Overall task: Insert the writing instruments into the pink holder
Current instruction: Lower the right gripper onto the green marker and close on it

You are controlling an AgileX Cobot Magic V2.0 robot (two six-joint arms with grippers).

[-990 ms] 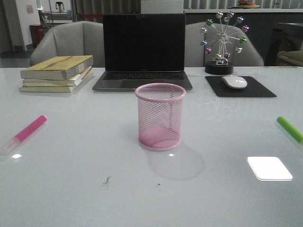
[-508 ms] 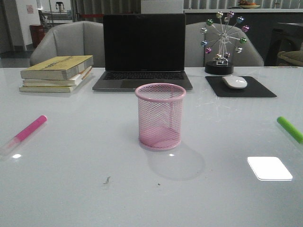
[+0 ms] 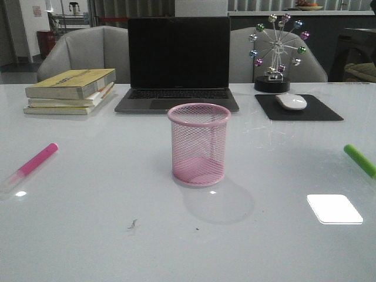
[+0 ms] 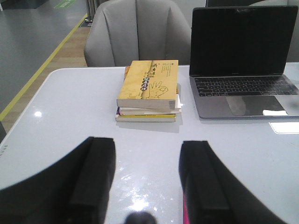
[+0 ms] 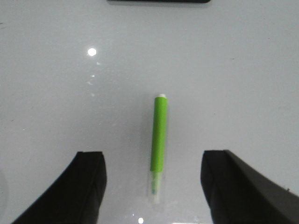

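The pink holder (image 3: 199, 145), an empty mesh cup, stands upright mid-table in the front view. A pink marker (image 3: 32, 165) lies flat at the far left, its pale end toward the near edge. A green marker (image 3: 359, 160) lies at the far right edge. Neither arm shows in the front view. My left gripper (image 4: 147, 142) hovers open over bare table; a sliver of the pink marker (image 4: 185, 212) peeks out beside one finger. My right gripper (image 5: 154, 154) is open above the green marker (image 5: 159, 135), which lies lengthwise between the fingers, untouched.
Behind the holder are an open laptop (image 3: 178, 64), a stack of books (image 3: 70, 91) at back left, and a mouse (image 3: 291, 101) on a black pad with a ferris-wheel ornament (image 3: 276, 53) at back right. Two grey chairs stand beyond the table.
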